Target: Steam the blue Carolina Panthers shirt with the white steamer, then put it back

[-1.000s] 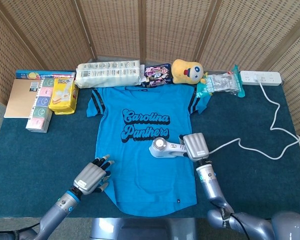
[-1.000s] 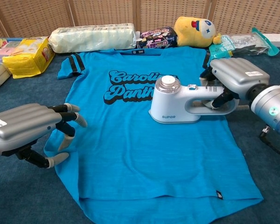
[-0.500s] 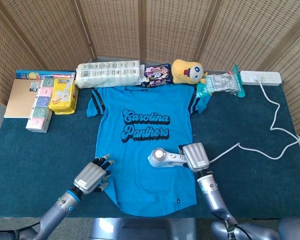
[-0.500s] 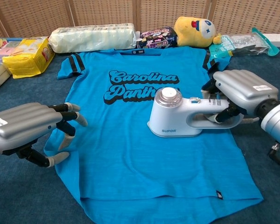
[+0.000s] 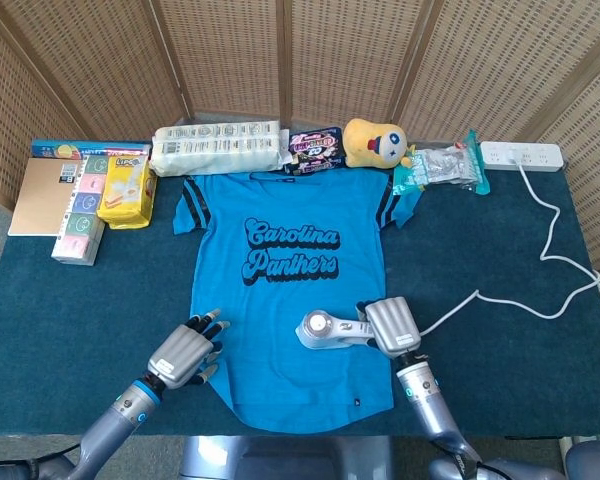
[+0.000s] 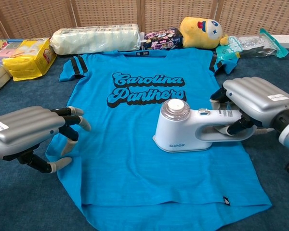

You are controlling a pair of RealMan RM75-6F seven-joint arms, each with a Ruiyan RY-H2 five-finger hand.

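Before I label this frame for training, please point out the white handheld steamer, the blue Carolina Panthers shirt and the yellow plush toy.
white handheld steamer point(image 6: 179, 129): chest view, on its round head.
blue Carolina Panthers shirt point(image 6: 135, 163): chest view, plain fabric below the lettering.
yellow plush toy point(image 5: 368, 141): head view, on its face.

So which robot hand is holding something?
Both. The right hand grips the handle of the white steamer sitting on the blue shirt, while the left hand holds the shirt's left edge.

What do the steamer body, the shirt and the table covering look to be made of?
Steamer: smooth glossy white plastic, judging by its sheen, with a clear-looking cap on top. Shirt: soft heathered knit, probably cotton blend; fine streaks show, and it lies limp. Table covering: dark teal, matte and fuzzy, like felt or short carpet.
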